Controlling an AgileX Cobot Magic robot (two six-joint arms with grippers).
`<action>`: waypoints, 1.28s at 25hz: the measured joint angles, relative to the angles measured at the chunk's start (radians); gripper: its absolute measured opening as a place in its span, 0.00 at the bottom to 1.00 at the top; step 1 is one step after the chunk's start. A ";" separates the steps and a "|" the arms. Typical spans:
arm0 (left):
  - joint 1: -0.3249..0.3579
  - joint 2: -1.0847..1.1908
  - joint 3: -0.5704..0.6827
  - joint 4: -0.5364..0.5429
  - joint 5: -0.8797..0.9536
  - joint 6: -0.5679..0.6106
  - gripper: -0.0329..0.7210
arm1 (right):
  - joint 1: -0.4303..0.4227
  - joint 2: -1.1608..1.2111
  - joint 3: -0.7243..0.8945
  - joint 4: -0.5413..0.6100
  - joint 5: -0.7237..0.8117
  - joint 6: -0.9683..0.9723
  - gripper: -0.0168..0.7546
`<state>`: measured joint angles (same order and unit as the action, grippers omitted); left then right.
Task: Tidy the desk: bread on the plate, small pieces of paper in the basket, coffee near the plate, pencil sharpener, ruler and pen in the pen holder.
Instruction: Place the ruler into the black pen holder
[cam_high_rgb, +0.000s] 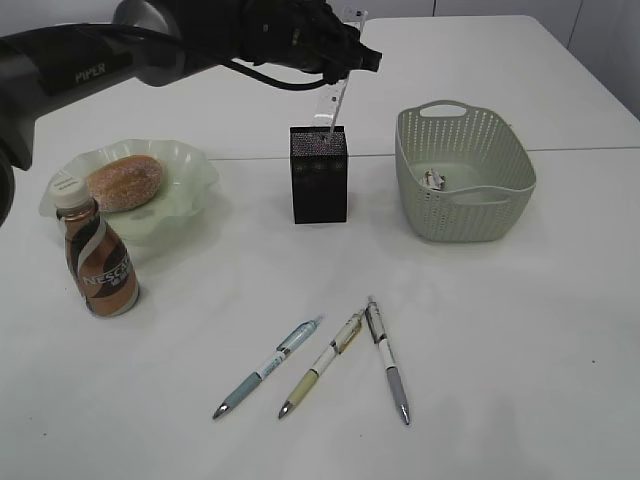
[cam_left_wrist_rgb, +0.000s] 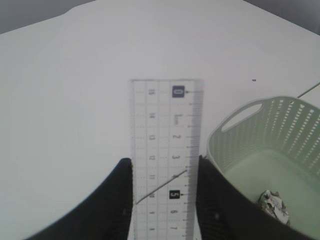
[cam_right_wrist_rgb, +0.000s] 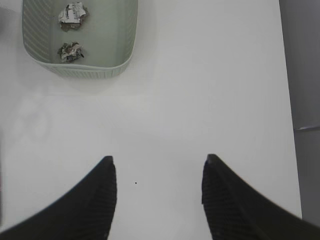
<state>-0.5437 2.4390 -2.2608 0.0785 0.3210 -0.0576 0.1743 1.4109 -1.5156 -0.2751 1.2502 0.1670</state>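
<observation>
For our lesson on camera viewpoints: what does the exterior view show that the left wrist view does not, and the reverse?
Only the exterior view shows the bread on the plate, the coffee, the pen holder and three pens. Only the left wrist view shows the ruler clamped between the left fingers, its scale readable. Both show the basket holding crumpled paper.

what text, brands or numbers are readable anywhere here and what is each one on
"PIPER": on the black robot arm, upper left of the exterior view.
"NESCAFE": on the label of the brown coffee bottle with a white cap.
"0", "5" in dark boxes, plus scale digits such as 2, 3, 6, 7: on the clear plastic ruler in the left hand.
Pen barrel print: too small to read.
</observation>
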 joint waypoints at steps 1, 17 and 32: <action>0.000 0.000 0.000 -0.004 0.000 0.000 0.42 | 0.000 0.000 0.000 0.000 0.000 0.000 0.55; 0.000 0.000 0.000 -0.006 0.064 0.000 0.42 | 0.000 0.000 0.000 0.000 0.000 0.000 0.55; 0.000 0.000 0.000 0.014 0.069 -0.001 0.42 | 0.000 0.000 0.000 -0.007 0.000 0.000 0.55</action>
<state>-0.5437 2.4390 -2.2608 0.0928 0.3904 -0.0582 0.1743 1.4109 -1.5156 -0.2818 1.2502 0.1670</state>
